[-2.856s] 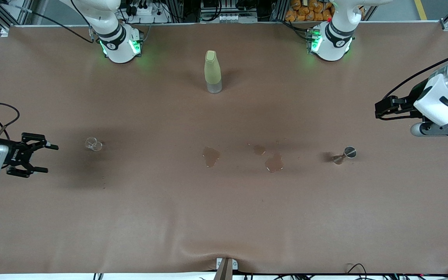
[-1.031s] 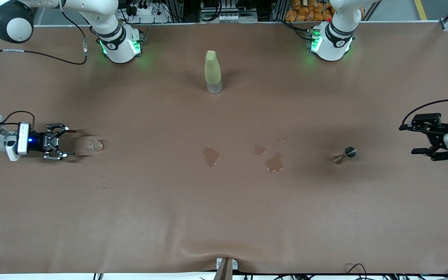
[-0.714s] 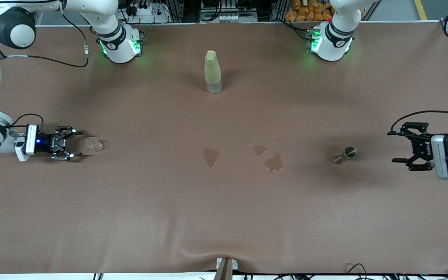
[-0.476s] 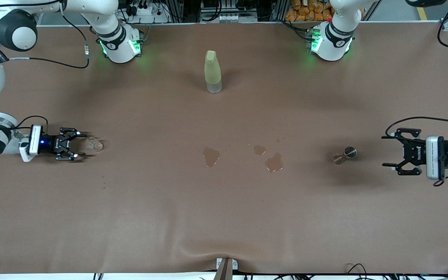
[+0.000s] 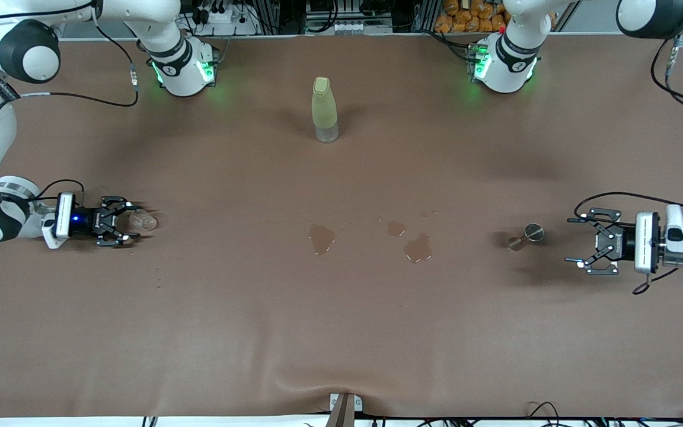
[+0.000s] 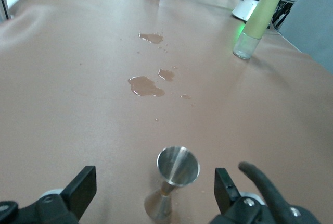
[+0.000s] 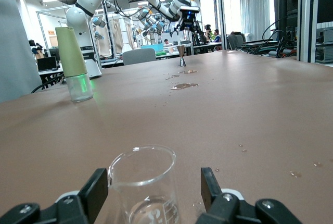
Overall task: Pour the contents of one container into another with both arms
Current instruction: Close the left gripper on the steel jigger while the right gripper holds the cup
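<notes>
The tiny clear glass cup [image 5: 147, 222] stands upright toward the right arm's end of the table. My right gripper [image 5: 135, 222] lies low and level with its fingers on either side of the cup [image 7: 143, 182]. One pad [image 7: 98, 188] is at the glass and the other [image 7: 208, 181] stands off with a gap, so the right gripper [image 7: 154, 177] is open. The metal jigger [image 5: 528, 233] stands toward the left arm's end. My left gripper [image 5: 570, 241] is wide open and tilted downward, short of the jigger [image 6: 178, 168], which stands untouched ahead of the left gripper [image 6: 154, 178].
A tall yellow-green bottle [image 5: 324, 110] stands mid-table toward the robots' bases. Brown puddles [image 5: 321, 238] [image 5: 417, 248] and small drops wet the brown cloth between cup and jigger. The cloth bulges at the table's front edge [image 5: 341, 388].
My right gripper came down and moved in to the glass cup and its fingers narrowed around it. My left gripper came down and moved in toward the jigger, staying wide open.
</notes>
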